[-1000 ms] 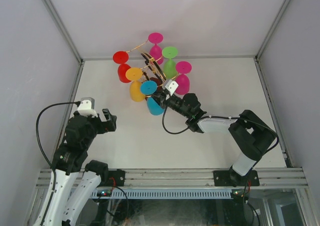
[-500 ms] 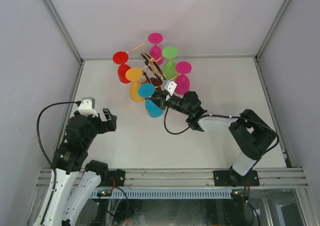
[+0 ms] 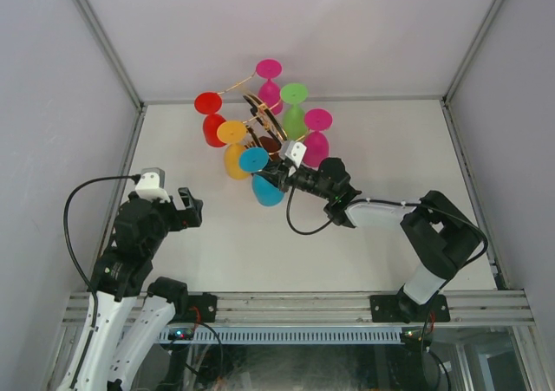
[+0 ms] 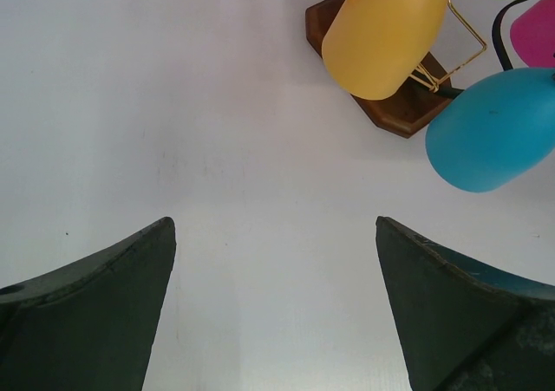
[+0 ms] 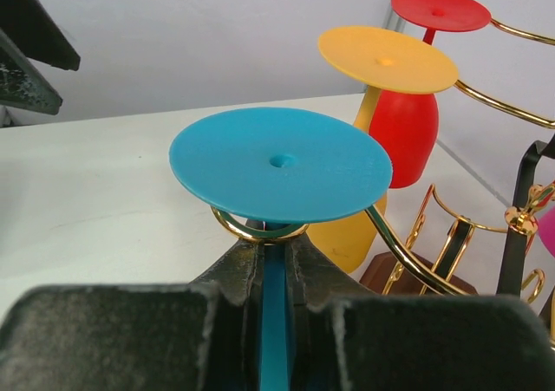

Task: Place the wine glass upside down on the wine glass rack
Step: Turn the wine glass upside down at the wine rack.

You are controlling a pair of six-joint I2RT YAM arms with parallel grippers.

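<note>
Blue wine glass (image 5: 280, 164) is held upside down at the wine glass rack (image 5: 408, 257), its stem clamped by the right gripper (image 5: 273, 265).
If it is let go before the foot is seated on the gold curl, it could be dropped, or the yellow glass (image 5: 386, 60) just beside it knocked. The left gripper (image 4: 273, 296) is kept well apart, fingers spread.

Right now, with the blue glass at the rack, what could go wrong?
1. The right jaws grip the blue glass by its stem, just under a gold loop of the rack. Whether the stem is fully seated is unclear; opening early could drop it.
2. The jaws sit tight against that loop, so pulling back may snag the wire and shake the rack.
3. The yellow glass hangs close beside; a sideways nudge could knock it.
</note>
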